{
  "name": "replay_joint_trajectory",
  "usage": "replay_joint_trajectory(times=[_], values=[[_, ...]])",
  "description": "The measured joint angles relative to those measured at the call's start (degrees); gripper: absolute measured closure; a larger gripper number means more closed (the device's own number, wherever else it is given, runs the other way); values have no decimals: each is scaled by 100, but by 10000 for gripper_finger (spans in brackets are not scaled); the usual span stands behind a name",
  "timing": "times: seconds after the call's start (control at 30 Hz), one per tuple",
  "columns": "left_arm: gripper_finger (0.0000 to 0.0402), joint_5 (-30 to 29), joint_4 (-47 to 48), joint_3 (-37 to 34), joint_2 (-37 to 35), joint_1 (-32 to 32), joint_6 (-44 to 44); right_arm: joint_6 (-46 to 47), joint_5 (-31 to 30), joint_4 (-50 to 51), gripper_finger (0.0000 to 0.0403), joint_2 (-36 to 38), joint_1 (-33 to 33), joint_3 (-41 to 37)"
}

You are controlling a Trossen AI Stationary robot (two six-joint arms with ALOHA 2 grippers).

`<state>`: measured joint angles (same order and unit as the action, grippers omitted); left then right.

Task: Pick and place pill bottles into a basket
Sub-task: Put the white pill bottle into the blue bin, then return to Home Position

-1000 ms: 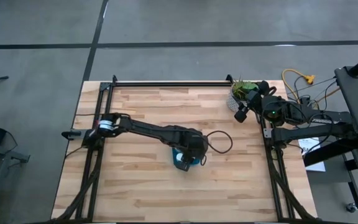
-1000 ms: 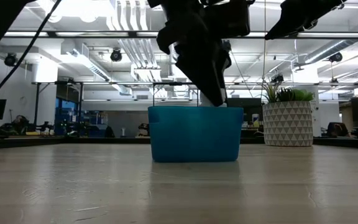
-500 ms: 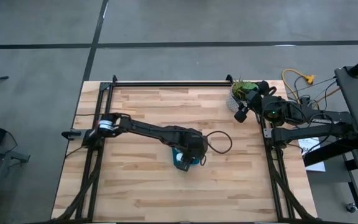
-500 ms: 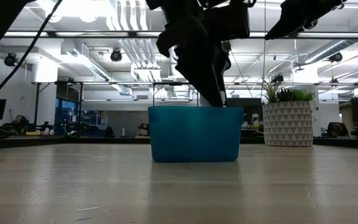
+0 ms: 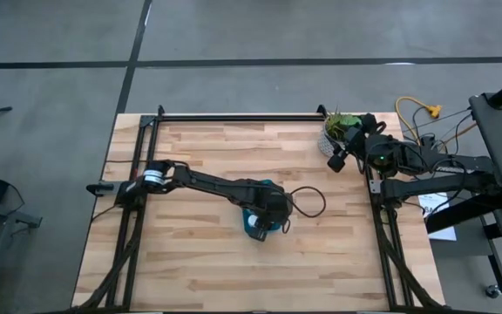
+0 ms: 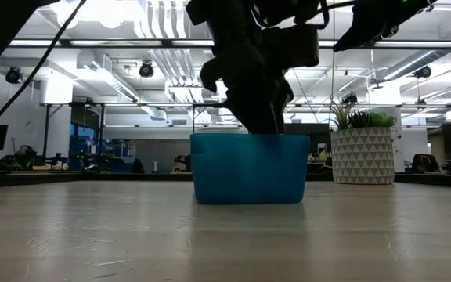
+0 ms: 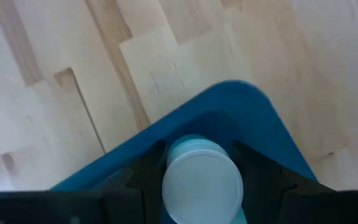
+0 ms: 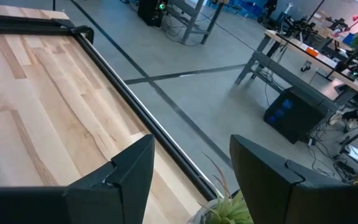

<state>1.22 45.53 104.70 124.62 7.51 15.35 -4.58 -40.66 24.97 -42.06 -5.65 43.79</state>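
A white-capped pill bottle [image 7: 202, 181] is gripped by the left hand [image 7: 197, 177] just inside the teal basket [image 6: 249, 168] at mid-desk. The right hand [image 8: 191, 171] is held open, empty, above the potted plant [image 6: 362, 153] beside the basket.

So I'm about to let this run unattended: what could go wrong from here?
The left gripper holds a pill bottle low in the teal basket; the fingers could catch the rim and drag or tip the light basket on withdrawal. The bottle sits near a corner wall, so on release it may land tilted.
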Motion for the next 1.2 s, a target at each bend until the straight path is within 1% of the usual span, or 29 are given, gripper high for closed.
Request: replay_joint_trajectory(times=[0.1,0.3,0.43,0.7,0.93,1.1,1.2], values=[[259,-3,-27,-4,2,0,-1,-16,2,8,200,-22,-4,0],[221,-22,10,-9,10,0,-1,-33,2,-2,200,-42,-2,0],[208,-20,12,-13,20,0,-4,-33,2,-2,200,-42,-2,0],[204,-18,22,64,-4,0,-7,-35,4,-2,200,-42,0,0],[203,-18,213,225,-91,0,-8,-35,7,-2,200,-42,0,0],[202,-37,267,243,-337,0,-14,-36,9,-2,200,-42,0,0],[202,-191,367,228,-557,1,-33,-37,11,-2,200,-42,0,0]])
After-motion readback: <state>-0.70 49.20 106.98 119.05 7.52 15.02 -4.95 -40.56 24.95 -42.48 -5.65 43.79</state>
